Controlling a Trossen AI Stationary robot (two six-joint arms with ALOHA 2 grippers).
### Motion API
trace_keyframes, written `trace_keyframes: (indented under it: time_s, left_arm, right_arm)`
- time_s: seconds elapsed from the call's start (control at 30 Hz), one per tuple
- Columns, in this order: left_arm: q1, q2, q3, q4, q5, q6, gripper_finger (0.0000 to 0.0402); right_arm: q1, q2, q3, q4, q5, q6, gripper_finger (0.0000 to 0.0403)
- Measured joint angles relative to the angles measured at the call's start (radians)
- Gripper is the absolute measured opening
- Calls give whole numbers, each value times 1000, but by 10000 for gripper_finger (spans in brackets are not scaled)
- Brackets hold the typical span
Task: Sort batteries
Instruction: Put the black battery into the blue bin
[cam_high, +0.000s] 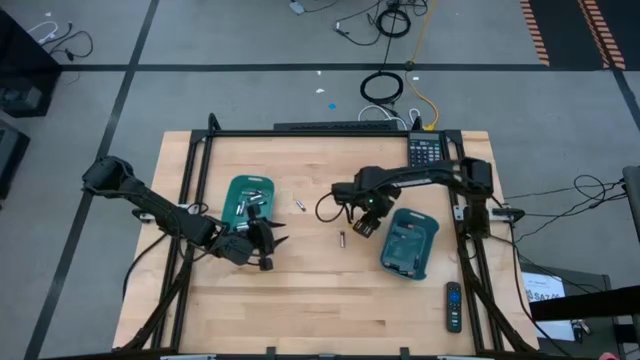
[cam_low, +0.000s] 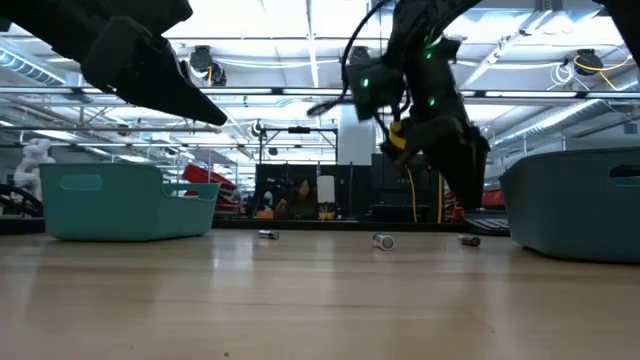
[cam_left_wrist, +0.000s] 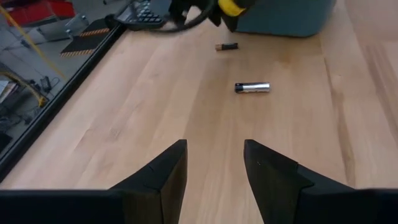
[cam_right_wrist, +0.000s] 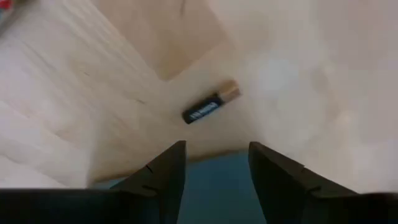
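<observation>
Three batteries lie flat on the bare wood between the trays: two silvery ones (cam_high: 299, 206) (cam_left_wrist: 252, 88) and a dark thinner one (cam_high: 341, 239) (cam_left_wrist: 227, 46) (cam_right_wrist: 210, 107). The left teal tray (cam_high: 248, 197) (cam_low: 125, 200) holds several batteries. The right teal tray (cam_high: 410, 243) (cam_low: 580, 205) stands at the table's right. My left gripper (cam_high: 268, 236) (cam_left_wrist: 214, 168) is open above the table, just near of the left tray. My right gripper (cam_high: 360, 222) (cam_right_wrist: 211, 165) is open and low over the table, beside the right tray, with the dark battery lying ahead of its fingers.
A calculator (cam_high: 427, 150) sits at the far right corner and a black remote (cam_high: 453, 305) near the right front. Black frame rails (cam_high: 190, 180) run along the table's sides. In the low view, small batteries (cam_low: 384, 240) lie on the wood between the trays.
</observation>
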Motion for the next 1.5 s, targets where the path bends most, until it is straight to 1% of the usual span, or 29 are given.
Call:
trace_keyframes:
  time_s: [0.1,0.23,0.27,0.5,0.7,0.97,1.07,1.13,1.2,1.23,1.27,1.4,1.5]
  left_arm:
    - [0,0,0,-1,23,31,169]
    - [-1,0,0,-2,24,64,169]
    - [-1,0,0,-2,24,66,169]
    - [0,0,0,-5,49,69,169]
    - [-1,0,0,-8,50,71,169]
    - [-1,0,0,-42,50,68,169]
    - [0,0,0,-53,50,65,169]
    - [-1,0,0,-54,50,65,169]
    - [0,0,0,-54,50,65,169]
    - [0,0,0,-53,50,65,169]
    - [0,0,0,-52,50,67,169]
    - [0,0,0,-48,49,69,169]
    - [0,0,0,-47,49,67,169]
  right_arm:
    - [-5,34,0,17,-47,-6,165]
    - [-6,51,0,51,-124,1,166]
    - [-7,53,1,51,-130,5,166]
    - [-50,55,1,41,-125,28,166]
    - [-67,92,1,43,-124,27,167]
    - [-81,168,5,46,-133,-61,163]
    - [-87,176,5,57,-132,-124,138]
    - [-86,177,4,63,-124,-164,99]
    - [-87,178,6,62,-117,-191,43]
    - [-86,179,11,60,-113,-207,25]
    - [-82,179,18,57,-104,-216,17]
    - [-74,184,60,43,-51,-242,10]
    - [-73,174,94,64,-24,-251,5]
